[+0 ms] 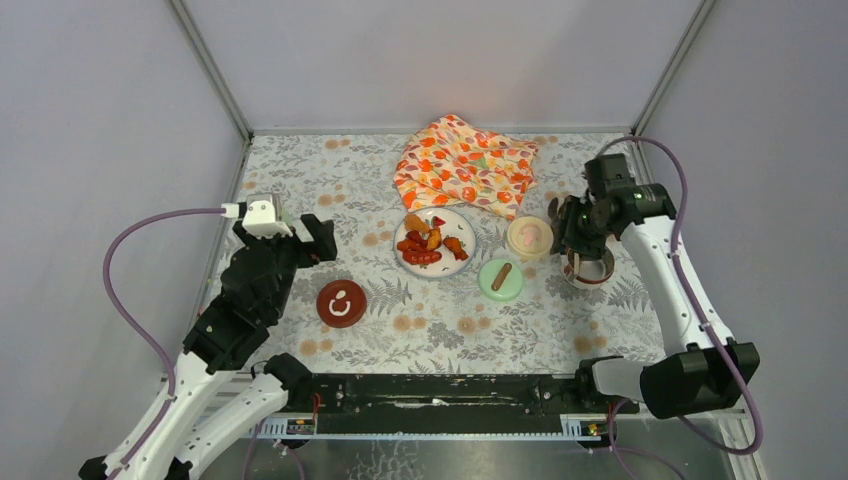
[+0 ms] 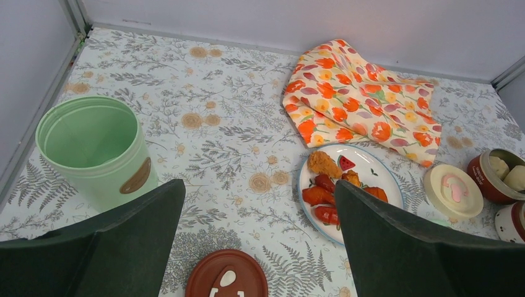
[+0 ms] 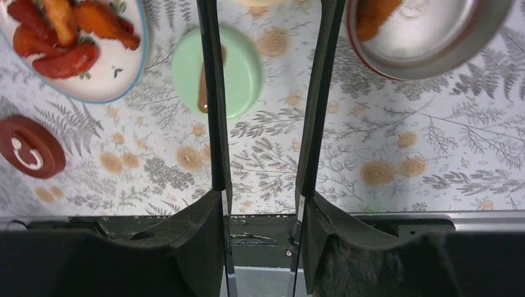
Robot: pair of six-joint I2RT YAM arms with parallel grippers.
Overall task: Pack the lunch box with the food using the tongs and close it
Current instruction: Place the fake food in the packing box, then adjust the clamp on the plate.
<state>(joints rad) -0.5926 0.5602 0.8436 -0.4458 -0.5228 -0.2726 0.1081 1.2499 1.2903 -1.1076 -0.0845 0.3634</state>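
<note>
My right gripper (image 3: 263,198) is shut on the slim dark tongs (image 3: 210,93), whose two arms stand apart and run out of the top of the right wrist view. They reach beside a low steel bowl (image 3: 433,63) holding one orange fried chunk (image 3: 376,12). More fried chunks (image 1: 428,243) lie on the white plate (image 1: 458,224). A second bowl (image 2: 489,182) holds pale balls (image 2: 499,166). The mint-green pot (image 2: 93,151) stands open at the left. My left gripper (image 2: 259,198) hangs open above the table, holding nothing.
Three lids lie loose: dark red (image 1: 341,303), green (image 1: 500,279) and cream (image 1: 529,237). An orange flower-patterned cloth (image 1: 465,163) lies crumpled at the back. Grey walls close in the table on the left, back and right.
</note>
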